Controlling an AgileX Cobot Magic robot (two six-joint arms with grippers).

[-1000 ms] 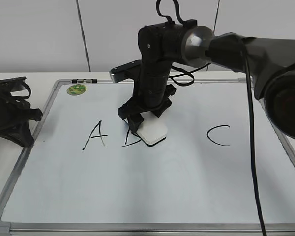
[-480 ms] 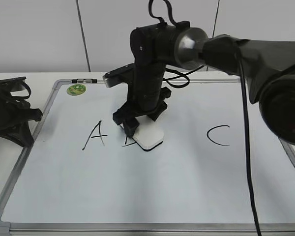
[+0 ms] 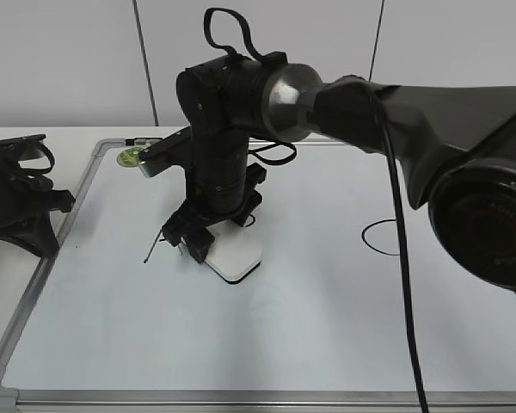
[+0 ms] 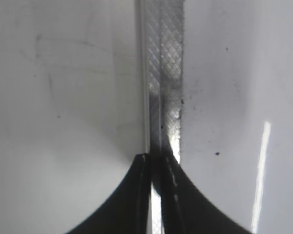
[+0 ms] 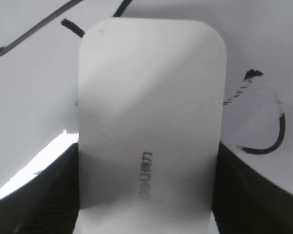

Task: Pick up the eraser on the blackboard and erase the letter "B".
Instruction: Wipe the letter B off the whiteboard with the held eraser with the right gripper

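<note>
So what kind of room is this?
Probably a robot lab or test room: a whiteboard lies flat on a white table, and a black arm rubs an eraser across it.

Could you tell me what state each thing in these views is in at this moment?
eraser: flat on the board, clamped in the right claw.
right claw: shut on the eraser.
left claw: shut, empty, over the board's frame.
letter "B": partly wiped, a curved remnant remains.
letter "A": mostly hidden by the arm.
letter "C": partly hidden.
whiteboard: lying flat.
green magnet: stuck near the top-left corner.

Letter "C" [image 3: 383,237] on whiteboard [image 3: 327,335]
</note>
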